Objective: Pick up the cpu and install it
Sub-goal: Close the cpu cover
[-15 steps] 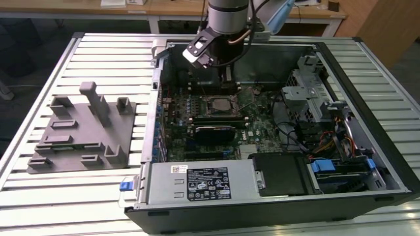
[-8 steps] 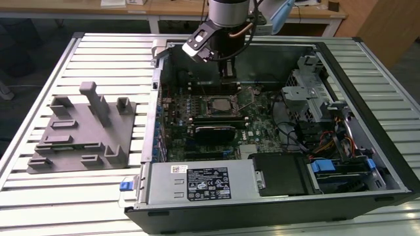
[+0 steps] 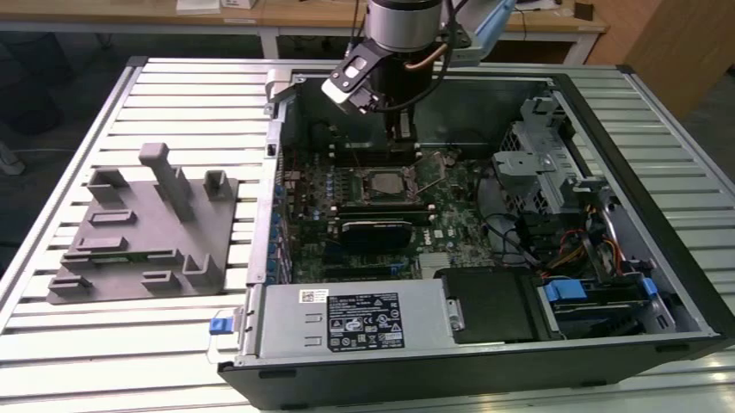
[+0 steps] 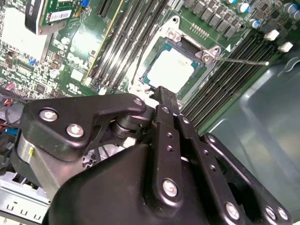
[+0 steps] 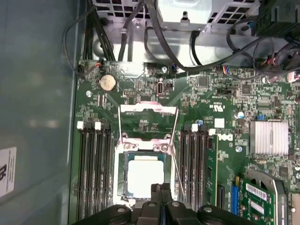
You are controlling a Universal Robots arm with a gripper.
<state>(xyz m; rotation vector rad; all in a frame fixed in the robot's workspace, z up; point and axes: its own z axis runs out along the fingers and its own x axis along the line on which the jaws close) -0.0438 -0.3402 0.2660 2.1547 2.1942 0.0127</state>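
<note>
The cpu, a small square chip with a pale silvery top, lies flat in the dark socket frame on the green motherboard; it also shows at cpu and cpu. The socket's metal cover plate is flipped open beside it, and the thin lever stands free. My gripper hangs just above the socket's edge, its two black fingers pressed together with nothing between them. In the exterior view the gripper sits inside the open computer case, slightly behind the socket.
A large grey plastic tray with upright posts lies on the slatted table at the exterior view's left. The computer case holds a power supply, drive cage and loose cables. Memory slots flank the socket.
</note>
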